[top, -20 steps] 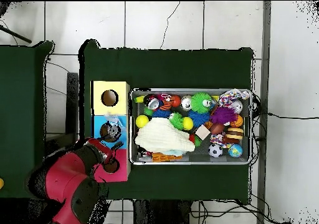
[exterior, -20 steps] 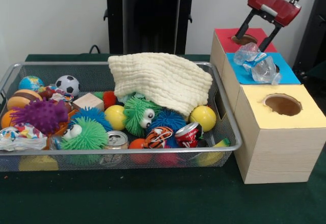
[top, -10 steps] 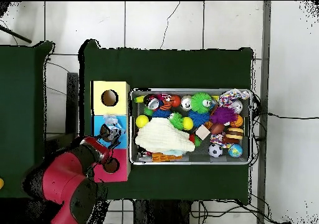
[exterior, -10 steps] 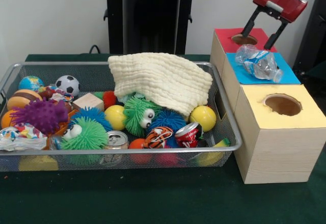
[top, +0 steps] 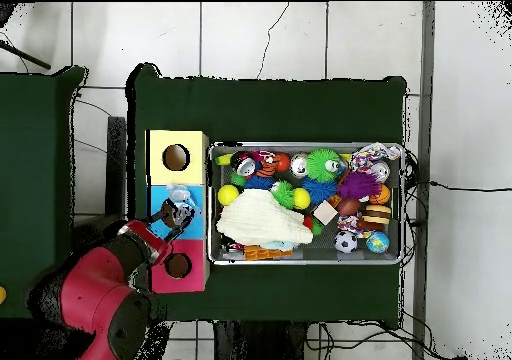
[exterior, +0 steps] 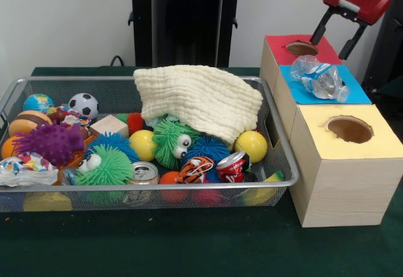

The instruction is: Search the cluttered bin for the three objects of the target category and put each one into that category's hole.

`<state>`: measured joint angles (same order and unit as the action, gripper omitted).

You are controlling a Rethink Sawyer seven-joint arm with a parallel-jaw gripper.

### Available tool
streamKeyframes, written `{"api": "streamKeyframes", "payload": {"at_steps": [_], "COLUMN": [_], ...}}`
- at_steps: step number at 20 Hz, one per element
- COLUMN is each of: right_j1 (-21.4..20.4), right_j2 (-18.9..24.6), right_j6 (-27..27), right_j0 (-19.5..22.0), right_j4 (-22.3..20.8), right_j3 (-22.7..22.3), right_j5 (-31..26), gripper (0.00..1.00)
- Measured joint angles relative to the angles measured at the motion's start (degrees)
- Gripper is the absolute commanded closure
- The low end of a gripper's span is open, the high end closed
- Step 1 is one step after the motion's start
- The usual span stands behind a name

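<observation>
The empty, spread-fingered gripper (exterior: 343, 36) hangs above the blue box, while the crushed bottle (exterior: 320, 80) lies crosswise over the blue box's (exterior: 352, 92) hole.

Bottle (exterior: 320, 80) on middle box (exterior: 352, 91)

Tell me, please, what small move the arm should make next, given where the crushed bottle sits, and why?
Probably come back down over the crushed plastic bottle and nudge or regrasp it. It lies across the blue box's top, over its hole rather than dropped in, while the open gripper hangs empty above the blue box.
</observation>
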<state>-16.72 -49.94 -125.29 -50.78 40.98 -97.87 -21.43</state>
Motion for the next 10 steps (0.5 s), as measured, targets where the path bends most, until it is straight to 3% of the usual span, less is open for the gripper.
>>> {"api": "streamKeyframes", "payload": {"at_steps": [10], "right_j1": [-1.5], "right_j2": [-0.7], "right_j6": [-0.7], "right_j0": [-0.2], "right_j4": [-0.2], "right_j3": [-0.1], "right_j5": [-2.6], "gripper": [0.0]}}
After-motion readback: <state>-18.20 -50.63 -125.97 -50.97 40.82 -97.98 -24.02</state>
